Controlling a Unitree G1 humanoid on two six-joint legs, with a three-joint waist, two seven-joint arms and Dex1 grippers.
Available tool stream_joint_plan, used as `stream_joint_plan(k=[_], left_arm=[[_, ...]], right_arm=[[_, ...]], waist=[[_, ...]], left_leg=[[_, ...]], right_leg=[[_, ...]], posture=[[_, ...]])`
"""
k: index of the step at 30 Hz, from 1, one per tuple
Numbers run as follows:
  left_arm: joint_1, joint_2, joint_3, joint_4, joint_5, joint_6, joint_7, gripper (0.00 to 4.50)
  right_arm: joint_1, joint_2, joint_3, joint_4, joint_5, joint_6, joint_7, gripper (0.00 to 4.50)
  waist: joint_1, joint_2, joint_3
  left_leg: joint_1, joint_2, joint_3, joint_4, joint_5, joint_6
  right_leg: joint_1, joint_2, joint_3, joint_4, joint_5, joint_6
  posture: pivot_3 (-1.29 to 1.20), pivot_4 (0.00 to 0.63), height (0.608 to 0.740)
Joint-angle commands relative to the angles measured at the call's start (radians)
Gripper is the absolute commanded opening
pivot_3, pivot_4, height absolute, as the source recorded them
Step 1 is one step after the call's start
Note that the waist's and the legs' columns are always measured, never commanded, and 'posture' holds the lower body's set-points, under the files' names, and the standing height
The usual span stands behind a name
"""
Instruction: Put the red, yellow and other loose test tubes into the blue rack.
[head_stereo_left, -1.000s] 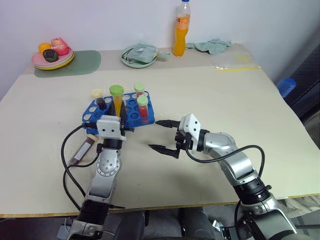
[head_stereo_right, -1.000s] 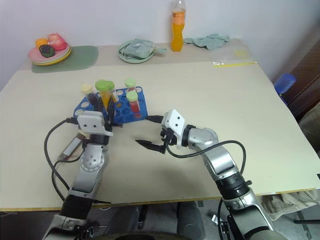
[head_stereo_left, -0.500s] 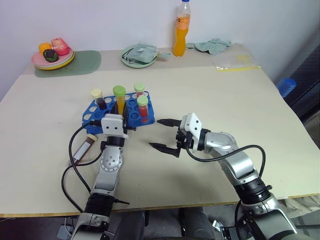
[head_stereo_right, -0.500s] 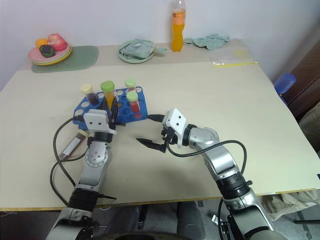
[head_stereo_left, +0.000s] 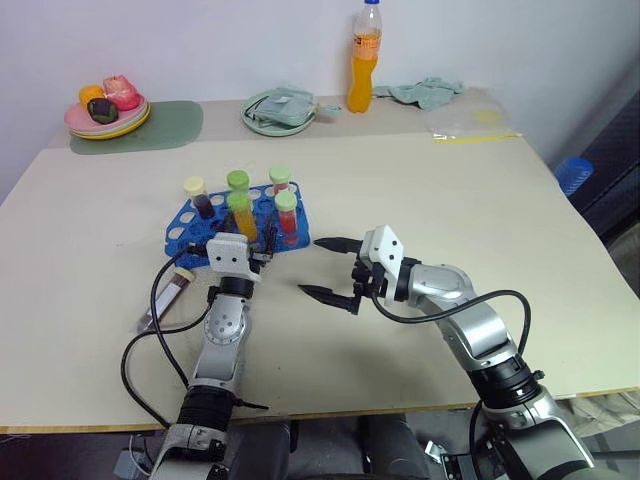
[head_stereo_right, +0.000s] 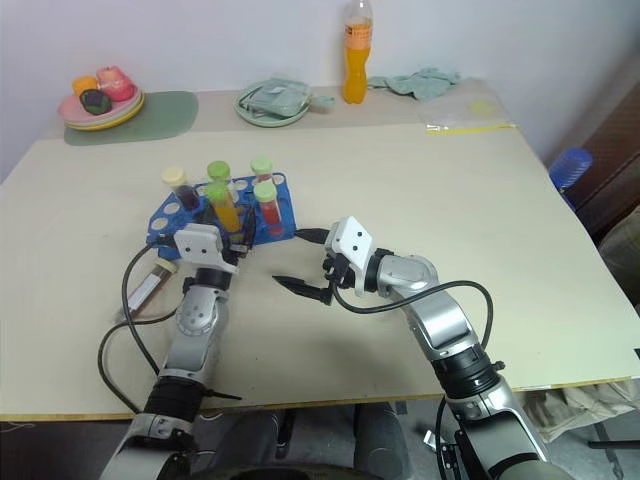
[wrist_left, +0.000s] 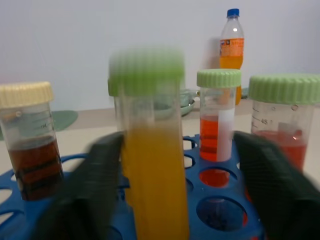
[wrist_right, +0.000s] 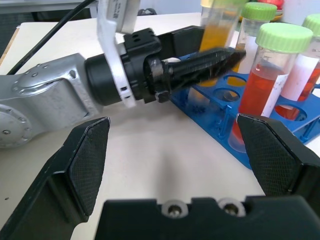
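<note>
Pale beige tabletop (head_stereo_left: 420, 180) against a white wall carries the blue rack (head_stereo_left: 185, 225) toward its left side, with five capped tubes standing in it: one cream-capped tube (head_stereo_left: 195, 197) of dark liquid, two red tubes with green caps (head_stereo_left: 286, 214), a green-capped tube at the back (head_stereo_left: 238, 181), and the yellow tube (head_stereo_left: 241, 213) at the front. One more loose tube (head_stereo_left: 166, 297) of dark red liquid lies flat on the table just left of the left arm, outside the rack.

From the head views the left gripper (head_stereo_left: 256, 243) sits at the rack's near edge, right beside the yellow tube. Its wrist view adds the detail: the yellow tube (wrist_left: 152, 150) stands between the two black fingers (wrist_left: 92, 185) with a gap on each side, so the jaws are spread and gripping nothing. The right gripper (head_stereo_left: 328, 268) hovers over bare table just right of the rack, its jaws wide apart and empty; its wrist view looks across at the left gripper's fingers (wrist_right: 200, 62) against the tubes.

At the far edge stand an orange drink bottle (head_stereo_left: 364, 58), a green plate (head_stereo_left: 278, 108), a crumpled cloth (head_stereo_left: 425, 92) and a plate of toy food (head_stereo_left: 105, 107)
</note>
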Motion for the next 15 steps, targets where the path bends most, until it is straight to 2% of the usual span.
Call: stream_joint_plan(k=[1, 4, 7, 10, 15], left_arm=[[0.013, 0.003, 0.054, -0.196, -0.053, 0.047, 0.013, 4.47], [0.038, 0.028, 0.091, -0.367, -0.092, 0.133, 0.008, 4.47], [0.053, 0.092, 0.139, -0.548, -0.154, 0.273, -0.016, 4.47], [0.084, 0.209, 0.218, -0.705, -0.309, 0.544, -0.049, 4.47], [0.15, 0.52, 0.449, -0.841, -0.705, 1.184, -0.036, 4.47]], right_arm=[[-0.003, 0.005, -0.009, -0.053, 0.012, 0.001, 0.0, 4.5], [0.002, 0.005, -0.01, -0.059, 0.018, 0.006, 0.003, 4.5], [0.005, 0.007, -0.01, -0.062, 0.021, 0.011, 0.005, 4.5], [0.007, 0.007, -0.01, -0.065, 0.025, 0.016, 0.006, 4.5], [0.004, 0.008, -0.008, -0.053, 0.029, 0.013, 0.019, 4.5]], waist=[[-0.001, 0.0, 0.0], [0.0, 0.0, 0.0], [0.0, 0.0, 0.0], [-0.003, 0.0, 0.0], [-0.007, 0.0, 0.001]], left_leg=[[0.0, 0.0, 0.0, 0.0, 0.0, 0.0], [0.0, 0.0, -0.001, 0.0, 0.0, 0.0], [0.0, 0.0, -0.001, 0.0, 0.0, 0.0], [0.0, 0.001, -0.001, 0.0, 0.0, 0.0], [0.001, 0.002, -0.003, -0.001, 0.0, 0.0]], right_leg=[[0.0, 0.0, 0.0, 0.0, 0.0, 0.0], [0.0, 0.0, 0.0, 0.0, 0.0, 0.0], [0.0, 0.0, 0.0, 0.0, 0.0, 0.0], [0.0, 0.0, 0.0, 0.0, 0.0, 0.0], [0.0, 0.002, 0.001, 0.001, 0.0, 0.0]], posture=[[0.0, 0.15, 0.74], [0.0, 0.15, 0.74], [0.0, 0.15, 0.74], [0.0, 0.15, 0.74], [0.0, 0.15, 0.74]])
